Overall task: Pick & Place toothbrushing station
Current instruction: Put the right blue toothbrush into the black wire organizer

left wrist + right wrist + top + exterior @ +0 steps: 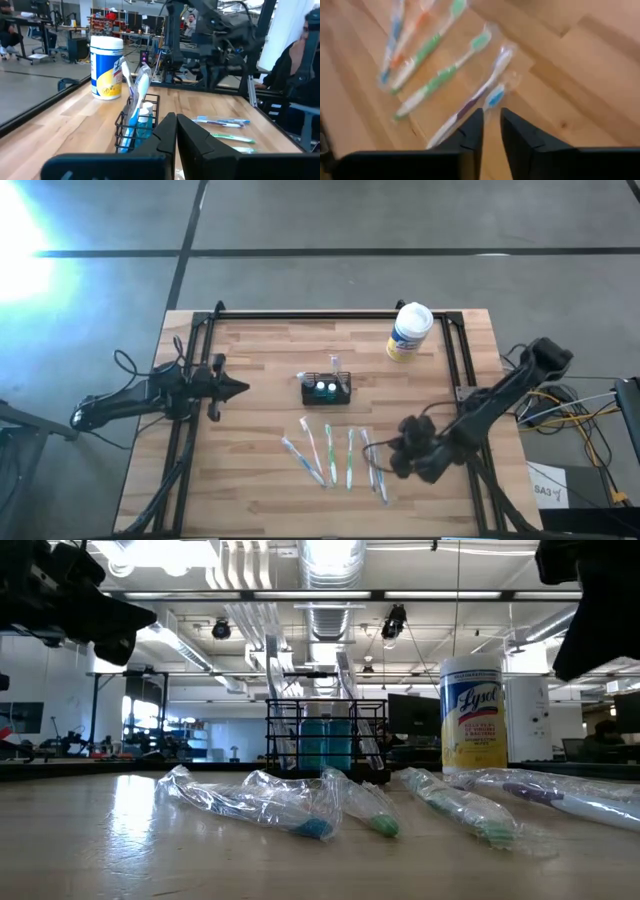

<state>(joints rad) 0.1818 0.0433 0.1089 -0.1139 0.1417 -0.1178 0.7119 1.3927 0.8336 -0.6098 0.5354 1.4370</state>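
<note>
Black mesh toothbrushing station (327,390) sat mid-bench (260,470), well ahead of closed, empty left end effector (236,389). Right end effector (392,457) slightly parted, empty, just above wrapped toothbrushes (345,458), station beyond them.

A white-and-yellow wipes tub (409,332) stands upright near the far edge of the wooden table (260,480). Wrapped toothbrushes (335,457) lie fanned side by side toward the near edge. A person (295,65) sits beyond the table's right side.
</note>
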